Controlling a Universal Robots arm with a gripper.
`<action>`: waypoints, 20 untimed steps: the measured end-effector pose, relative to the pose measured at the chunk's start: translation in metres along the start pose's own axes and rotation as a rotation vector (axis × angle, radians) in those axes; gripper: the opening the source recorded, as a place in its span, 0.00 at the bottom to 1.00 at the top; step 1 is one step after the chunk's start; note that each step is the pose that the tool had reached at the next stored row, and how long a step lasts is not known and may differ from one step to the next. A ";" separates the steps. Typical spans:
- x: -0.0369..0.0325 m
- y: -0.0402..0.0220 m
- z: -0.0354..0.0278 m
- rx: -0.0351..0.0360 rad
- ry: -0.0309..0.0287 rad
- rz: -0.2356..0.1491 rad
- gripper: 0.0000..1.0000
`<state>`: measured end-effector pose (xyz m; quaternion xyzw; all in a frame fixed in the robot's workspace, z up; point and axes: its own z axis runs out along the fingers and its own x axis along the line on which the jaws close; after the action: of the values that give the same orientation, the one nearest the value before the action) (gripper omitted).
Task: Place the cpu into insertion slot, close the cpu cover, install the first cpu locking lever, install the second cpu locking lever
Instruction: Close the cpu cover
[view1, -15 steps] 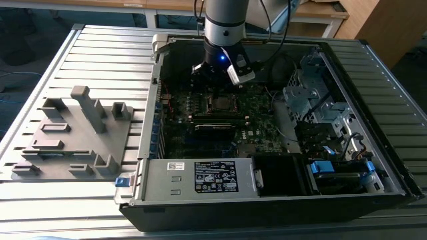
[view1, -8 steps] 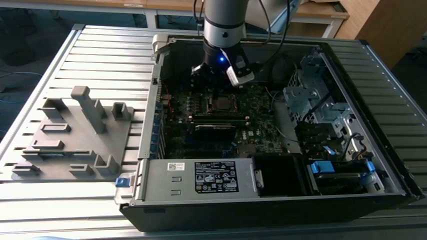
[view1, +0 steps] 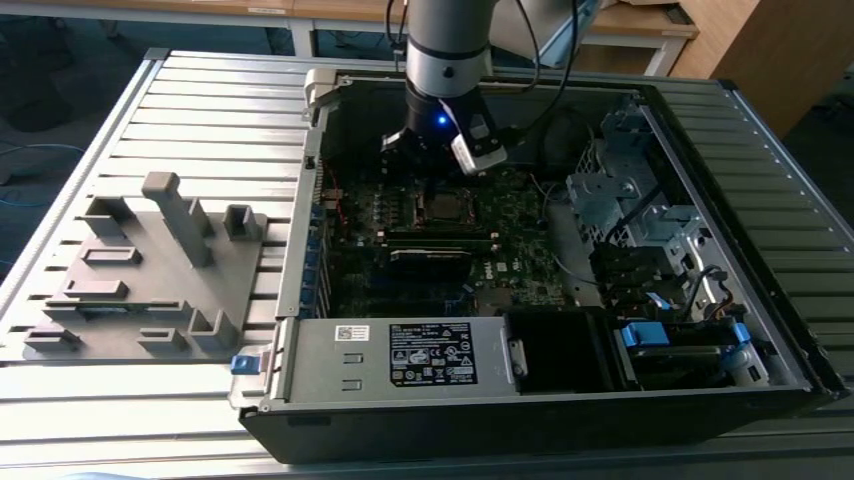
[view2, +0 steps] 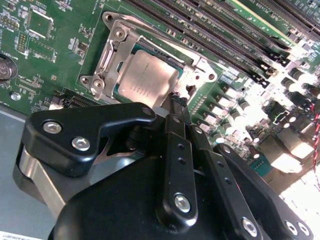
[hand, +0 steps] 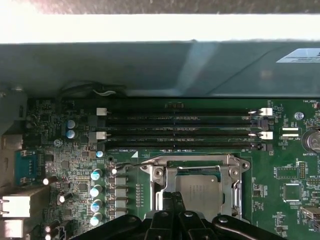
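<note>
The cpu (view2: 147, 80) (hand: 197, 192) lies flat in the insertion slot (view1: 442, 206) on the green motherboard, silvery face up. The cpu cover (view2: 116, 36) (hand: 192, 161) lies down around it, and the chip shows through its window. A thin wire lever (hand: 131, 164) runs out from one corner of the socket. My gripper (view2: 177, 101) (hand: 173, 196) hangs just above the socket's edge beside the cpu, its black fingers together and nothing seen between them. In the exterior view the gripper (view1: 424, 152) reaches down into the open computer case behind the socket.
Long black memory slots (hand: 180, 130) (view2: 225, 35) run beside the socket. Capacitors (hand: 96, 190) stand close to it. The case walls, a power supply (view1: 400, 355) and drive cages (view1: 627, 200) hem in the board. A grey fixture (view1: 147, 270) sits on the table at the exterior view's left.
</note>
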<state>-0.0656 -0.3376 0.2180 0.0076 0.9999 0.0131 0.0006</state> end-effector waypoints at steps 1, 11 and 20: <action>0.0001 0.0000 0.0004 0.0000 0.0000 0.000 0.11; 0.0016 -0.0001 0.0027 0.0000 0.0000 0.000 0.11; 0.0025 -0.0002 0.0062 0.0001 0.0000 0.000 0.11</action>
<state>-0.0681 -0.3376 0.2118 0.0077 0.9999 0.0130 0.0006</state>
